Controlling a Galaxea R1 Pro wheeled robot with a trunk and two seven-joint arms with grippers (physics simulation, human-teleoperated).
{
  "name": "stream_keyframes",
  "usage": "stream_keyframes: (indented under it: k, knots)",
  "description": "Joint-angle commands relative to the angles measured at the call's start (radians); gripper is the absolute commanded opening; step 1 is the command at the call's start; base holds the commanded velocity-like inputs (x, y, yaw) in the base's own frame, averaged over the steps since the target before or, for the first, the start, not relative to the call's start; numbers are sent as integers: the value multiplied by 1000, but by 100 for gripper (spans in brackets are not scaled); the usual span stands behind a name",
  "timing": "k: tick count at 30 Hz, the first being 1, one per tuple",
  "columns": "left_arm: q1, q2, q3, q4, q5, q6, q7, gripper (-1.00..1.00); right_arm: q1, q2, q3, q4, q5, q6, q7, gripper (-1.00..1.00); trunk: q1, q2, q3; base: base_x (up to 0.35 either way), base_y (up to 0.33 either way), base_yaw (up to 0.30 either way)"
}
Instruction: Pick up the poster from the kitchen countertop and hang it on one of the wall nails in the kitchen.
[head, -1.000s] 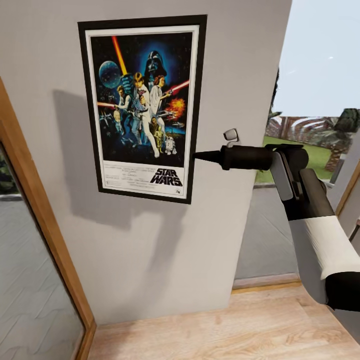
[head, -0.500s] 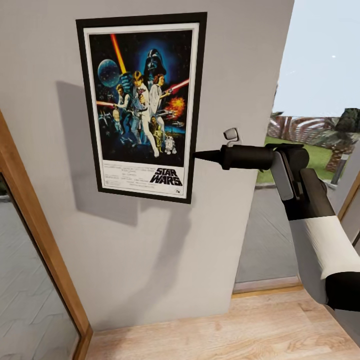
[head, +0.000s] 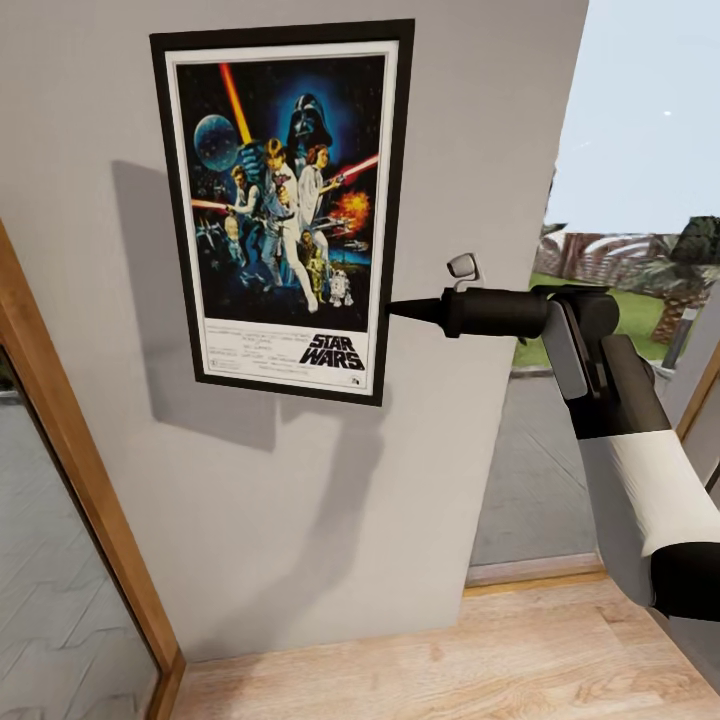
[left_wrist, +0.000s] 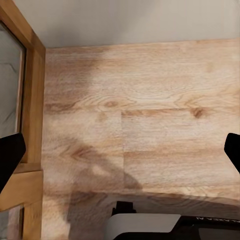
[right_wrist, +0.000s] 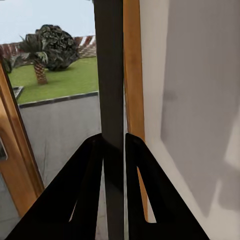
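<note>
Reaching out from the near right, the robot's right arm (head: 640, 470) extends toward a pale grey wall (head: 300, 520), and the right gripper (head: 400, 310) pinches the right edge of the poster (head: 285, 210). Through the right wrist camera the two dark fingers (right_wrist: 90, 185) sit pressed against either face of the thin black frame edge. The left gripper (left_wrist: 120, 160) hangs low over the wooden floor (left_wrist: 140, 100), jaws spread wide and holding nothing.

The likely risk is letting go before the frame truly catches a wall nail; no nail is visible, so whether it is hooked cannot be told. If it is not, the poster would probably fall to the floor. Pulling the arm back at an angle could also tilt the frame.

Farther off, the poster is held out in front of the wall, upright and nearly straight: a black frame, white border, colourful figures on dark blue, and a "STAR WARS" logo below. A window with a wooden frame (head: 70, 450) stands to its left.
</note>
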Motion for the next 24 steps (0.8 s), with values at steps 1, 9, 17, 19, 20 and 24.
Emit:
stream_keyframes:
  k: [1, 9, 17, 19, 20, 24]
  knots:
    - [0, 0, 0, -1, 0, -2, 0, 100, -1, -1, 1, 0, -6, 7, 1, -100, 0, -1, 0, 0, 0, 0]
    - [0, 0, 0, -1, 0, -2, 1, 100, -1, -1, 1, 0, -6, 7, 1, -100, 0, -1, 0, 0, 0, 0]
    - [0, 0, 0, -1, 0, -2, 0, 100, -1, -1, 1, 0, -6, 7, 1, -100, 0, -1, 0, 0, 0, 0]
    - [0, 0, 0, -1, 0, -2, 0, 100, -1, -1, 1, -2, -6, 8, 1, -100, 0, -1, 0, 0, 0, 0]
    - [0, 0, 0, -1, 0, -2, 0, 100, -1, -1, 1, -4, -6, 8, 1, -100, 0, -1, 0, 0, 0, 0]
    - [0, 0, 0, -1, 0, -2, 1, 100, -1, -1, 1, -10, -6, 9, 1, -100, 0, -1, 0, 0, 0, 0]
